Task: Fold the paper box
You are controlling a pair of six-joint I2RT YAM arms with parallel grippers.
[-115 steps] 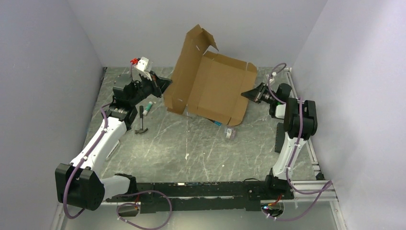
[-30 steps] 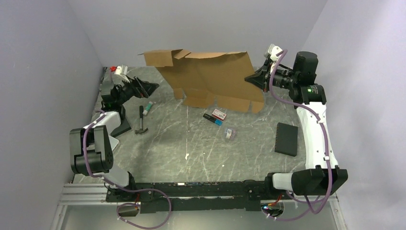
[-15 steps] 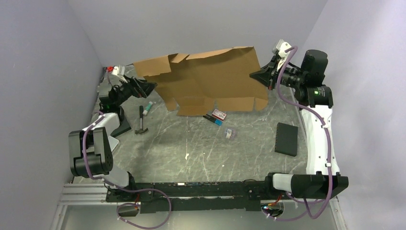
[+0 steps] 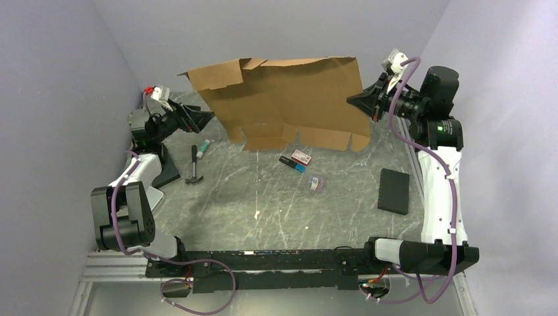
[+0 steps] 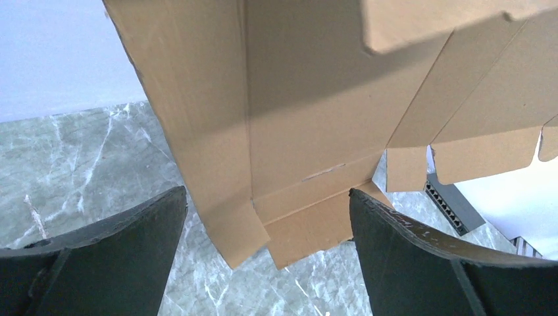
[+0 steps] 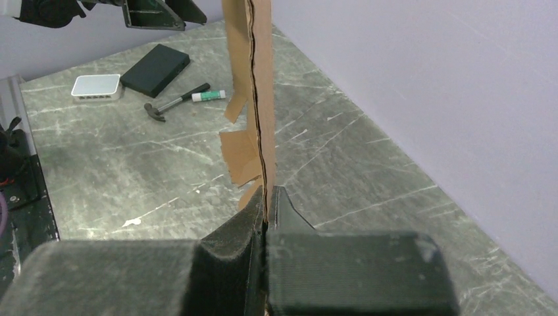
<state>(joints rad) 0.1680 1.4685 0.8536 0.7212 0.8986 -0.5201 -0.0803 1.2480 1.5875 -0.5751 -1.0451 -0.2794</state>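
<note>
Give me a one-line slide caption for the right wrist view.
Right gripper shut on the edge of the paper box, the sheet upright and edge-on over the table.

I note the paper box (image 4: 289,99) upright over the far side of the table (image 4: 263,210), left gripper (image 4: 209,117) near its left edge, right gripper (image 4: 353,100) on its right edge. Hammer (image 4: 195,168) lies front-left of it, pad (image 4: 394,191) front-right.
</note>
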